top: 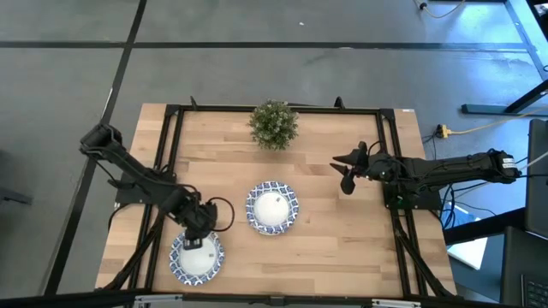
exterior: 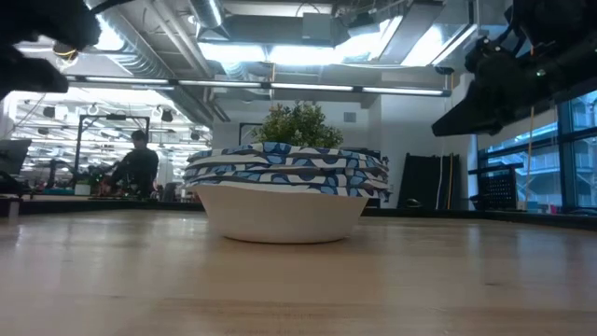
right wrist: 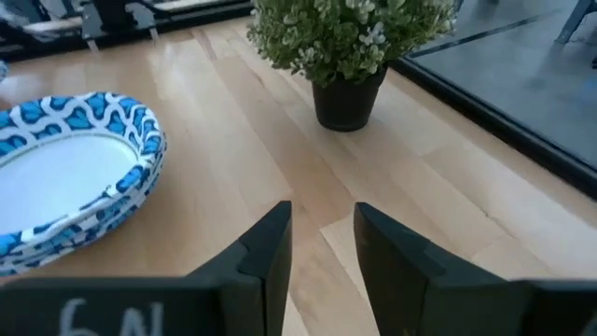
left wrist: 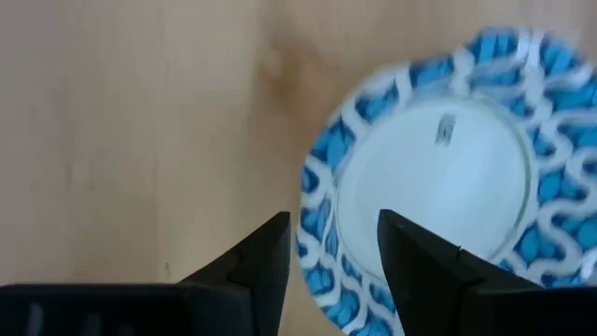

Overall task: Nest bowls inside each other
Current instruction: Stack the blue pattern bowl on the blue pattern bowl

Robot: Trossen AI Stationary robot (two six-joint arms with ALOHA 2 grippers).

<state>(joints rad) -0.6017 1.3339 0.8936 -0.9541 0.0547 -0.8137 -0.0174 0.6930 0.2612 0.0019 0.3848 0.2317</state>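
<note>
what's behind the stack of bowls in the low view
The potted plant rises behind the stack of bowls; only its leafy top shows, the pot is hidden by the bowls. Farther back is the room, with a person at a bench.

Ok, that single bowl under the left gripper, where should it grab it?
By the rim, from above. The bowl lies upright, shallow and wide, so only its patterned edge fits the left gripper, whose open fingers are still above the near rim.

Only legible txt: "6A" on right gripper body; bowl sticker unreadable.
</note>
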